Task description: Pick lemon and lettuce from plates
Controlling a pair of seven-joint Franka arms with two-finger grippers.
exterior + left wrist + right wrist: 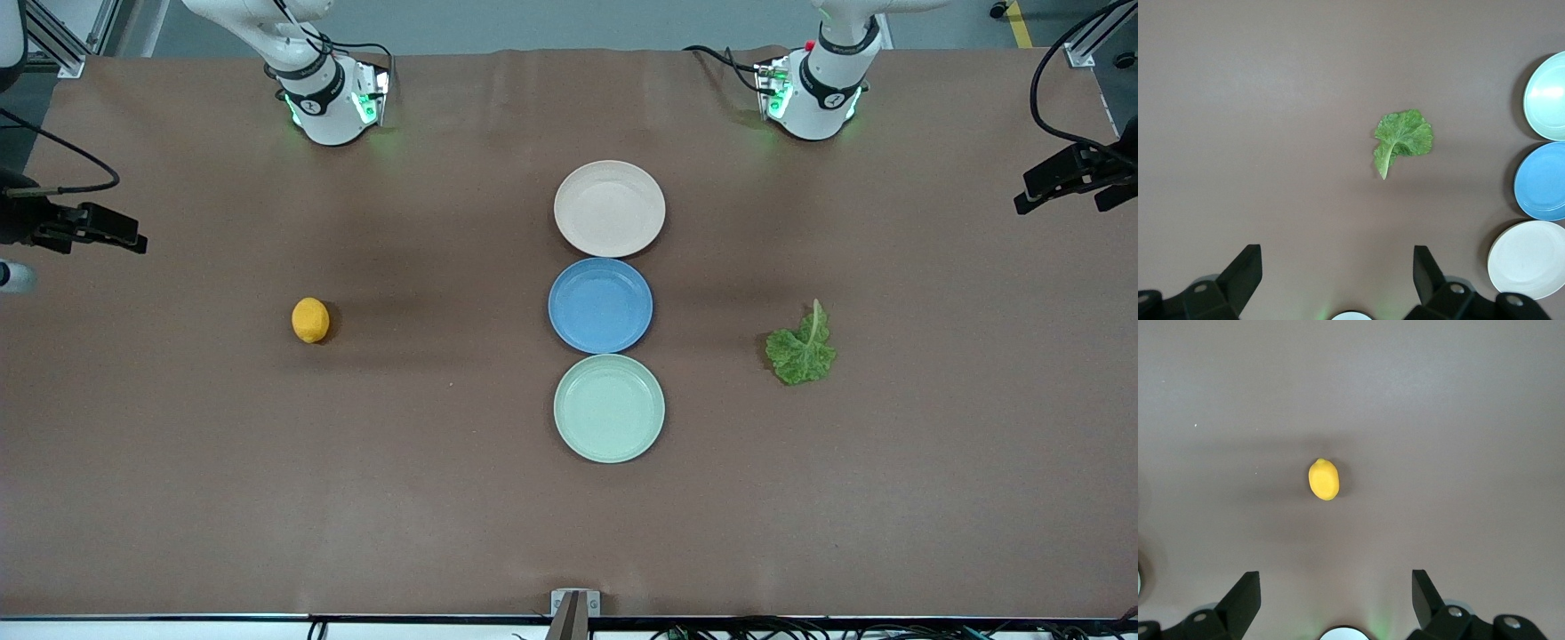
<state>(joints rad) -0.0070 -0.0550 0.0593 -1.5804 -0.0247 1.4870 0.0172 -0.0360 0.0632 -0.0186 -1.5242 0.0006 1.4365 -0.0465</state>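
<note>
Front view: three plates stand in a row down the middle of the brown desk (178, 498). The beige-pink plate (609, 208) is farthest from the camera, the blue plate (600, 305) is in the middle, and the mint green plate (609, 408) is nearest. All three look empty. The lemon (310, 320) lies on the bare desk toward the right arm's end, well apart from the plates. The lettuce (802, 347) lies flat on the desk toward the left arm's end, also off the plates. So neither thing sits on a plate, whatever the task wording suggests. The arms' bases show here; both claws are visible at the side edges of this view.

Left wrist view: the left claw (1338, 280) hangs high over the desk with its fingers spread wide, holding nothing. The lettuce (1401, 139) lies ahead of it, stem pointing back toward the claw. The leaf is probably light, limp and easily torn. I would pinch it at the paler rib near the stem, where it looks stiffest.

Right wrist view: the right claw (1336, 600) is likewise spread and empty above the desk. The lemon (1323, 479) lies ahead of it. It looks firm, smooth and liable to roll, so closing across its narrower middle seems safest.
</note>
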